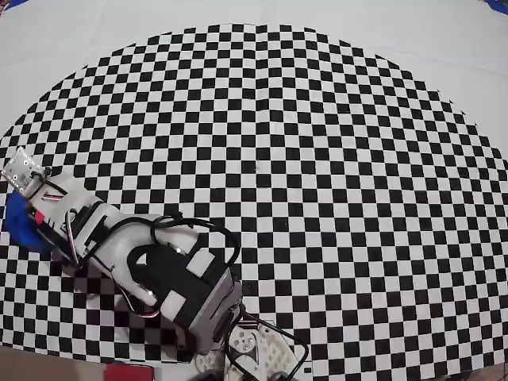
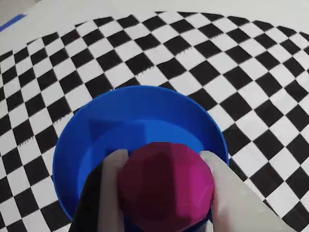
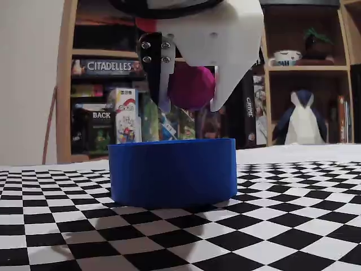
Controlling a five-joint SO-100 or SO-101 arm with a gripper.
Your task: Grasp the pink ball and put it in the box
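The pink ball [image 2: 166, 186] is a magenta sphere held between my two pale fingers [image 2: 112, 179], directly above the open mouth of the box [image 2: 140, 108]. In the fixed view the pink ball [image 3: 190, 86] hangs a short way above the rim of the round blue box [image 3: 172, 172], clear of it. My gripper [image 3: 190, 106] is shut on the ball. In the overhead view the arm covers part of the box [image 1: 17, 224] at the far left; the ball is hidden there.
The checkered mat [image 1: 317, 159] covers the table. My arm [image 1: 151, 266] reaches from its base [image 1: 254, 349] at the bottom edge of the overhead view toward the left. Shelves with game boxes [image 3: 104, 121] stand behind the table.
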